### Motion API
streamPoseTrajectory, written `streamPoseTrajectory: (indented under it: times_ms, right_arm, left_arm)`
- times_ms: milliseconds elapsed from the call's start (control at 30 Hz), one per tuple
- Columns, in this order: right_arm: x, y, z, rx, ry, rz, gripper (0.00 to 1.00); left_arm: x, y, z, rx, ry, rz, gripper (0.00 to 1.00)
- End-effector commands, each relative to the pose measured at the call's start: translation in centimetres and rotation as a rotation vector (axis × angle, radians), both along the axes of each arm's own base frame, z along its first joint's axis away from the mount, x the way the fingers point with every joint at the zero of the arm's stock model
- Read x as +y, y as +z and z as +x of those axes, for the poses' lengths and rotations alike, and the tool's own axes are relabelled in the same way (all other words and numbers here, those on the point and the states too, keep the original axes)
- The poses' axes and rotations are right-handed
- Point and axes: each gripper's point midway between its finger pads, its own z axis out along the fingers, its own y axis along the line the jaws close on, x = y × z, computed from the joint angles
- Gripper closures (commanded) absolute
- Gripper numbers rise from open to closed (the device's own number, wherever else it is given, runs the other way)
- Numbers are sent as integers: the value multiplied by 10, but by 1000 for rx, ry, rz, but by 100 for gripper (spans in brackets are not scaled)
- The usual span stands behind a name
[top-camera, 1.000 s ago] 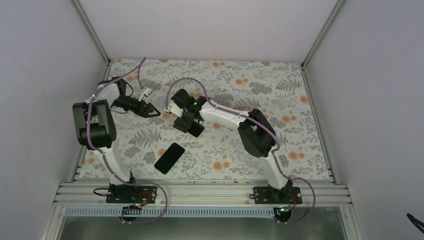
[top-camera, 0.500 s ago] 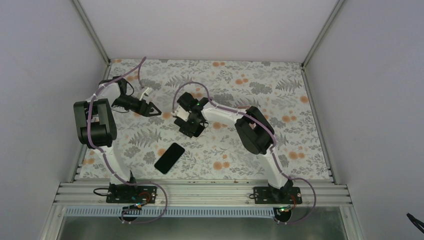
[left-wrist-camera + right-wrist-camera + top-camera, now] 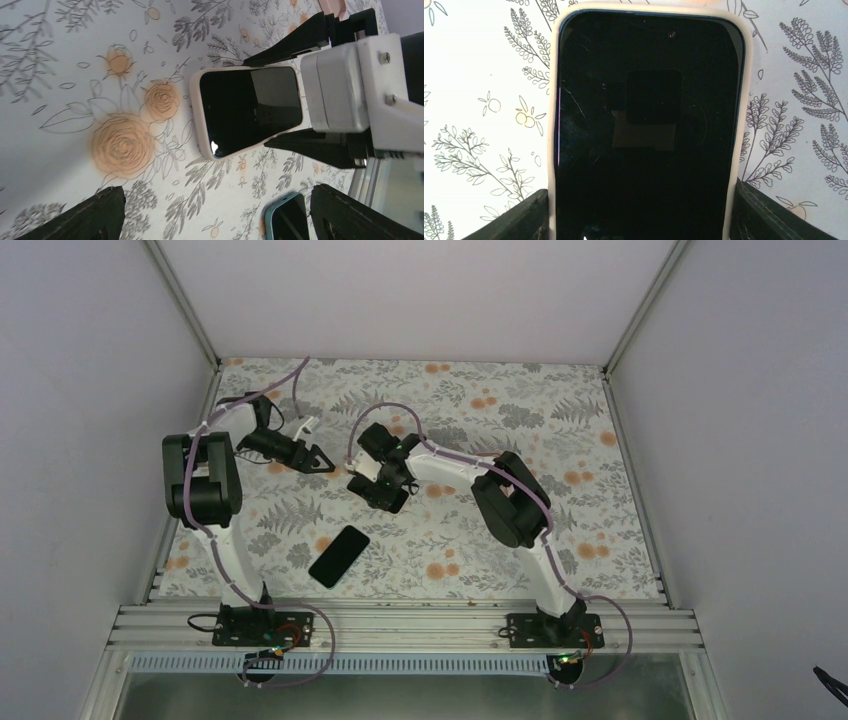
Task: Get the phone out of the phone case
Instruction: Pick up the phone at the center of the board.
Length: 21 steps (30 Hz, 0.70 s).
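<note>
Phone (image 3: 250,107) is in the phone case (image 3: 197,117), screen up, lying flat on the table (image 3: 560,420). In the top view it's a bit toward 8 o'clock from table ctr. Case is off-white, and its rim wraps right round the black screen, so phone not out yet.

R gripper (image 3: 383,490) is on top of it, arm reaching in from approx 4 o'clock. Jaws pinch the case across its width. Its black fingers (image 3: 300,42) lie one along each long edge, seen from the L wrist cam. R wrist cam shows the same: screen fills the view, w/ a finger flush against the rim at 7 o'clock and another at 5 o'clock. Can't tell how hard they press.

L gripper (image 3: 313,445) is near, at approx 10 o'clock from the cased phone, apart from it and pointing toward it. Jaws spread wide, nothing btwn them. Its fingers (image 3: 85,217) show at the bottom corners of its own cam, well clear of the case.

2nd phone (image 3: 338,555), dark w/ a blue rim, lies flat on the table at approx 7 o'clock from the cased one. It's apart from both grippers.
</note>
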Motion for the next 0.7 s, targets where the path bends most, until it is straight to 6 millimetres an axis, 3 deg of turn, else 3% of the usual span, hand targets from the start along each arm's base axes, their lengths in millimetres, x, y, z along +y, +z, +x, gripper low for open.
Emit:
streamPoseTrajectory:
  times_ms: [0, 267, 667]
  right_arm:
    - [-17, -13, -1, -16, -4, -63, 31]
    - [4, 47, 19, -139, -5, 54, 33]
    - [36, 76, 19, -162, 36, 119, 33]
  left_arm:
    - [-16, -2, 3, 36, -20, -46, 9]
    - [-31, -17, 0, 127, -40, -92, 9]
    - [-42, -20, 7, 156, -40, -124, 11]
